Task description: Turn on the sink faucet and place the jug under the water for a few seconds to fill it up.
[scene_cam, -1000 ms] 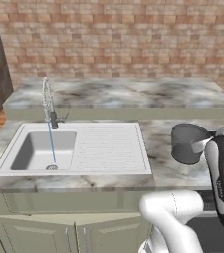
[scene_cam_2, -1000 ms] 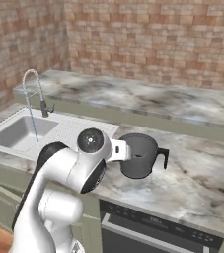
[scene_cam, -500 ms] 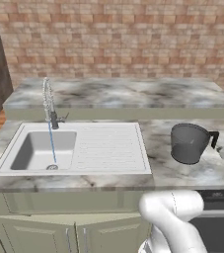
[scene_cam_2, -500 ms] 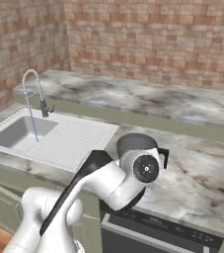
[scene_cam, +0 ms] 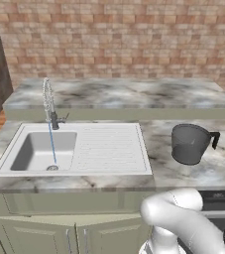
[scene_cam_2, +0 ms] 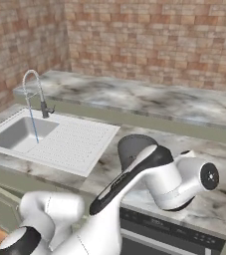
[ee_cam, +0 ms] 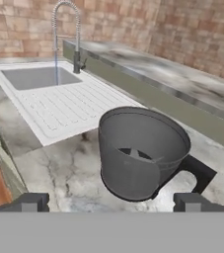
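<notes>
Now | jaws wide open, nothing held | risk: clipping jug [ee_cam: 142, 150] rim tips it on counter [ee_cam: 64, 168], missing water [scene_cam: 51, 144].

You are looking at a home kitchen: a marble-patterned counter [scene_cam: 198, 168] runs along a brick wall [scene_cam: 124, 39], with a sink [scene_cam: 109, 149] and ribbed draining board set into it, a spring-neck sink faucet [scene_cam: 48, 101], and pale green cabinet doors [scene_cam: 34, 233] below.
</notes>
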Controlling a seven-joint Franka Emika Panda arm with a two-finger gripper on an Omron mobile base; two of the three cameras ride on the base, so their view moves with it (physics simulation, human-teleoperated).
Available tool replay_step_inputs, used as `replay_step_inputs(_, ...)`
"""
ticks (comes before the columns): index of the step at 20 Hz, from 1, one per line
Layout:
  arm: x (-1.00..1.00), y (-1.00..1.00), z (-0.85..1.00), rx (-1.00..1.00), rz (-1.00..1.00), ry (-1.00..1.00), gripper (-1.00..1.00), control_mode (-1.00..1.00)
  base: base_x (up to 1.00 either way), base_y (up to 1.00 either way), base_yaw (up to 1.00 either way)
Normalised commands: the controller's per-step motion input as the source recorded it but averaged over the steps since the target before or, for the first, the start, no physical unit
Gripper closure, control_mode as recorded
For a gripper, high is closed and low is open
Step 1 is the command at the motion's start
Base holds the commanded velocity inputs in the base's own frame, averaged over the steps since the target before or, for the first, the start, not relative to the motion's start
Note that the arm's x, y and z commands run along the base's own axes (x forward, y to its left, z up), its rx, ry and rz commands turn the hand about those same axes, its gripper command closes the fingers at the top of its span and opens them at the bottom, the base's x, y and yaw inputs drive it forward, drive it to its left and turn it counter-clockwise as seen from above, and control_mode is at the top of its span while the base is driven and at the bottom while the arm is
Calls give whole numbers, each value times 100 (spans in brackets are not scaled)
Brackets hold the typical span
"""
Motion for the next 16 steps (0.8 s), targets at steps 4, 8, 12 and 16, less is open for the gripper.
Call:
replay_step_inputs(4, 41, -16, 0, 6, 12, 0, -100, -100, 0, 0, 0)
replay_step_inputs(8, 36, 0, 0, 7, 0, 0, -100, -100, 0, 0, 0)
replay_step_inputs(12, 30, 0, -3, 4, 0, 0, -100, -100, 0, 0, 0)
replay_step_inputs(16, 30, 3, -15, 6, 0, 0, -100, -100, 0, 0, 0)
